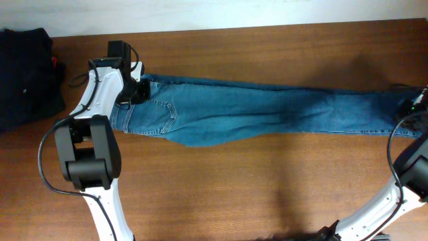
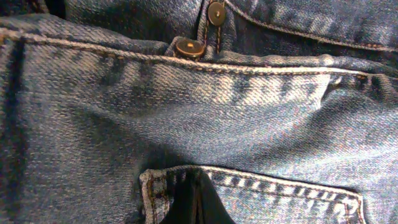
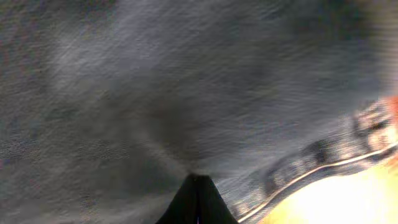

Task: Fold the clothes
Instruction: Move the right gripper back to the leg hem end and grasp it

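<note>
The clothes, a pair of blue denim jeans (image 1: 267, 110), lie stretched flat across the table, waist at the left and leg ends at the right. My left gripper (image 1: 137, 90) sits at the waistband. In the left wrist view its dark fingers (image 2: 196, 205) are pressed together on a stitched denim edge, below the jeans' metal buttons (image 2: 189, 48). My right gripper (image 1: 408, 110) is at the leg ends near the right table edge. In the right wrist view it (image 3: 198, 193) is shut on denim (image 3: 155, 81) that puckers at its tips, with the hem (image 3: 311, 168) beside it.
A black garment pile (image 1: 23, 77) with a small red tag (image 1: 59, 65) lies at the table's far left. The left arm's base and cable (image 1: 87, 161) stand in front of the waist end. Bare wood table (image 1: 254, 181) stretches along the front.
</note>
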Robot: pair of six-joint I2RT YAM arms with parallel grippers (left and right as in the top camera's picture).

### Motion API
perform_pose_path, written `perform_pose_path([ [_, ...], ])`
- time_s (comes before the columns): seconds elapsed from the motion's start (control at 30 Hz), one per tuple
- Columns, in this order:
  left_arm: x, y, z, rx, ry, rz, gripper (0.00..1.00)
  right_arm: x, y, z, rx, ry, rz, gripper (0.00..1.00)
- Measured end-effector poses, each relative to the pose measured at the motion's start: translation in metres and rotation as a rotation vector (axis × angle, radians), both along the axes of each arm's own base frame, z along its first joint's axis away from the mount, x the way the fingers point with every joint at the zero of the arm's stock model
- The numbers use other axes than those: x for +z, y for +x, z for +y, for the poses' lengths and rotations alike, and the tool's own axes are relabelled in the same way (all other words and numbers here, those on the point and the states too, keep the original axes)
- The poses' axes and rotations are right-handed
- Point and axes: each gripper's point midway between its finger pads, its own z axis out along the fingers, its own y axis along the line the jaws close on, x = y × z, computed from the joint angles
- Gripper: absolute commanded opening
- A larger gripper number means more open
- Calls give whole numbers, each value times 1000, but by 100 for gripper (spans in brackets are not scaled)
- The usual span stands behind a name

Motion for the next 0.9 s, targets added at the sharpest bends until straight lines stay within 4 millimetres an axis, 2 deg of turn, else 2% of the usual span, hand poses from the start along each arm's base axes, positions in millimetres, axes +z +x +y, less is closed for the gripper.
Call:
perform_pose_path([
  [0.17,0,-1,1,1,3,2,1,2,-10,-18,-46,-21,-20,4],
  [0.33,0,-1,1,-2,7,2,12,10,-16,-17,-102,24,-18,11],
  [0.43,0,-1,0,-8,8,2,22,32,-9,-20,-112,28,-36,21],
  [0.53,0,-1,0,-11,8,2,32,62,4,-25,-108,23,-91,40],
  [0.6,0,-1,-1,-11,6,2,33,80,13,-26,-85,23,-135,46],
  [0.67,0,-1,-1,-12,6,1,33,92,21,-26,-59,18,-172,45],
  [0.7,0,-1,-1,-12,6,2,33,96,24,-26,-45,19,-190,36],
  [0.77,0,-1,-1,-12,6,2,33,97,26,-25,-32,21,-199,25],
  [0.9,0,-1,-1,-12,6,2,33,98,31,-26,-6,16,-214,27],
])
